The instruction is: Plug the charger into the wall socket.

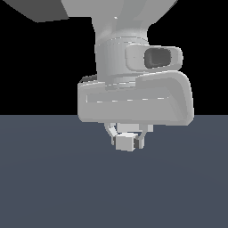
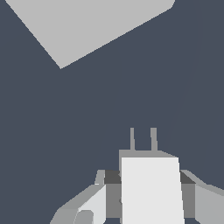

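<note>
The charger [image 2: 151, 190] is a small off-white block held between my fingers, with its two thin prongs [image 2: 142, 140] sticking out away from the wrist. In the exterior view the charger [image 1: 125, 143] hangs just under the hand, above the dark floor. My gripper [image 1: 127, 141] is shut on it. The wall socket [image 2: 87, 26] shows in the wrist view as a flat light-grey plate, well apart from the prongs; only part of it is in frame and its slots are not visible. The socket is hidden in the exterior view.
The dark blue-grey floor [image 1: 53, 187] fills the lower half of the exterior view. The arm's large grey hand body [image 1: 133, 98] blocks the middle of that view.
</note>
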`<state>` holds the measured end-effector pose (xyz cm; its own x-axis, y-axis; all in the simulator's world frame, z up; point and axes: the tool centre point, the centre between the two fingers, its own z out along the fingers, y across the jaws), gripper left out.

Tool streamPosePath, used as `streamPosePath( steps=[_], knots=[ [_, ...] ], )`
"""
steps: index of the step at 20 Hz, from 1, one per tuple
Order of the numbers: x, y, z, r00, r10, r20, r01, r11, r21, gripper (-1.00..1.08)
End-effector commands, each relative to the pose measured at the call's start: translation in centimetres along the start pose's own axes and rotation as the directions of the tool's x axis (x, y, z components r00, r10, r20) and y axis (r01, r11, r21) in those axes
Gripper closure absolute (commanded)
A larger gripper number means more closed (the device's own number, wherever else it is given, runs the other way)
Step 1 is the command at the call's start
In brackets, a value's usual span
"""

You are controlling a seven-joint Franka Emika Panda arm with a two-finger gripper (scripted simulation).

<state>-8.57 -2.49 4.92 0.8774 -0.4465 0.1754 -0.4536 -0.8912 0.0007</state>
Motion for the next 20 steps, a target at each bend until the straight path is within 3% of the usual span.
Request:
streamPosePath(
  steps=[1,10,20],
  knots=[
    [0.5,0.4,-0.4,0.998,-0.055,-0.001,0.055,0.998,0.009,1.08],
    [2.1,1.4,-1.9,0.973,-0.231,-0.006,0.232,0.972,0.040,1.08],
    [4.0,2.1,-3.2,0.914,-0.406,-0.015,0.406,0.911,0.072,1.08]
  ],
)
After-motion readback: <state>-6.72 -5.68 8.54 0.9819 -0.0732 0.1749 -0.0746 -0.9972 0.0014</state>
